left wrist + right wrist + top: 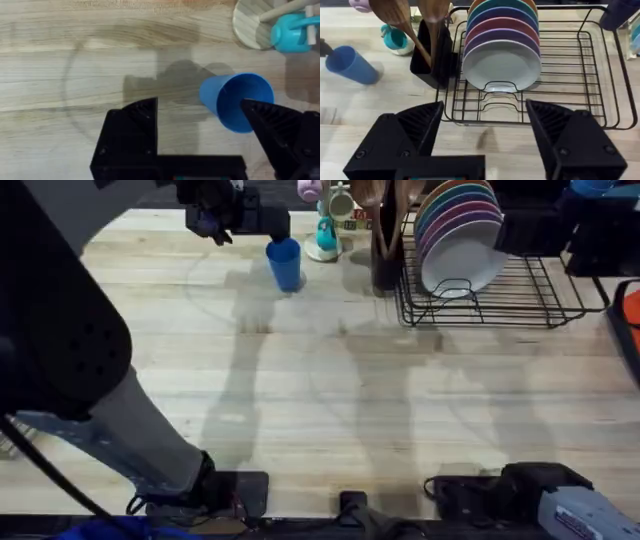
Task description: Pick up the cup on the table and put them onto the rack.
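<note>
Overhead: cup (284, 263) upright on bench (330, 400), left gripper (262, 224) just behind it, rack (500, 285) well right. Left wrist: fingers spread, one over cup rim, not clenched. Right wrist: right gripper (485, 125) released, facing rack's white plate (502, 65).

I note left arm (60, 330) bulky, matte black upper, grey lower link; left gripper (200, 135) black, angular fingers; right gripper (482, 140) likewise black.
</note>
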`<state>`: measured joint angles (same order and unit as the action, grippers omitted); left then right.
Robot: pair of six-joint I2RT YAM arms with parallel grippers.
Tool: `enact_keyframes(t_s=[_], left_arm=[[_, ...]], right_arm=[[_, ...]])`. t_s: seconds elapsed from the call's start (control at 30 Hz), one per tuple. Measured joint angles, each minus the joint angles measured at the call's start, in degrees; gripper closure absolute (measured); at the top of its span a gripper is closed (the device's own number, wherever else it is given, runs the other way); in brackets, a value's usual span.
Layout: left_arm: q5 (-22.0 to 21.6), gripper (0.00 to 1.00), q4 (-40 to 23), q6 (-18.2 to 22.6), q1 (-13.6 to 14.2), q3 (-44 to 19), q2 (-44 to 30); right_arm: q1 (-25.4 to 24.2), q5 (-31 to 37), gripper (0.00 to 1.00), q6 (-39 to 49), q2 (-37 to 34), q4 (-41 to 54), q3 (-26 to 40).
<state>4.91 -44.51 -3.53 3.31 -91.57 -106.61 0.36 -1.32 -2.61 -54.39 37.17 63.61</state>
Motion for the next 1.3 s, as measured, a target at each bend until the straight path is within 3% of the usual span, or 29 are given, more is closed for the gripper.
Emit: enact_keyframes(t_s=[0.37, 0.47, 0.63, 0.67, 0.83, 0.93, 1.3], left_arm=[[0.02, 0.009, 1.22, -1.70, 0.00, 0.00, -4.81], [0.05, 0.057, 1.63, -2.40, 0.00, 0.00, -5.93], [0.27, 0.268, 1.93, -2.95, 0.00, 0.00, -6.20], [0.53, 0.412, 1.93, -3.08, 0.09, 0.00, -6.22], [2.28, 0.785, 2.01, -3.35, 0.31, 0.00, -6.22], [3.02, 0.936, 2.12, -3.38, 0.36, 0.00, -6.22], [3.45, 0.959, 1.45, -3.41, 1.21, -0.31, -6.20]], right_arm=[[0.01, 0.00, 0.005, 0.00, 0.00, -0.02, 0.00], [0.01, 0.00, 0.005, 0.00, 0.00, 0.00, 0.00], [0.02, 0.00, 0.005, 0.00, 0.02, -0.02, 0.00], [0.02, 0.00, 0.005, 0.00, 0.00, 0.00, 0.00], [0.01, 0.00, 0.005, 0.00, 0.00, -0.02, 0.00], [0.01, 0.00, 0.005, 0.00, 0.02, -0.02, 0.00], [0.02, 0.00, 0.005, 0.00, 0.00, -0.80, 0.00]])
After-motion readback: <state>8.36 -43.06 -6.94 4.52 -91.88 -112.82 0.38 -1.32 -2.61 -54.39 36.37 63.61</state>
